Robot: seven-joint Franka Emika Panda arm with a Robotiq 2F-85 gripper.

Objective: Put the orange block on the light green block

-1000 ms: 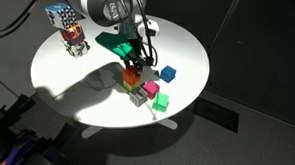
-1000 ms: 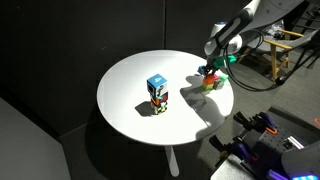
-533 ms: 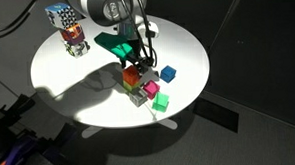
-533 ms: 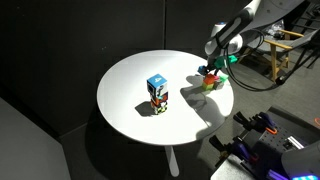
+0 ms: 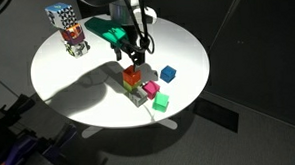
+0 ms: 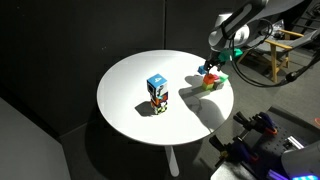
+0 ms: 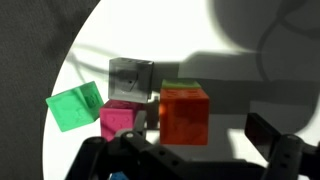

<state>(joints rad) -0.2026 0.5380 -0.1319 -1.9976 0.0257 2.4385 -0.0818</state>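
Note:
The orange block rests on top of the light green block near the table's edge; both exterior views show the stack, with orange block over light green block. My gripper hangs open just above it, touching nothing. In the wrist view the orange block stands free between my spread fingers, and only a strip of the light green block shows behind its top. My gripper holds nothing.
Around the stack lie a magenta cube, a bright green cube, a blue cube and a grey cube. A tower of patterned cubes stands at the far side of the round white table.
The jaws have opened and let go of the orange block, which stays on the light green block. The gripper has risen a little above the stack.

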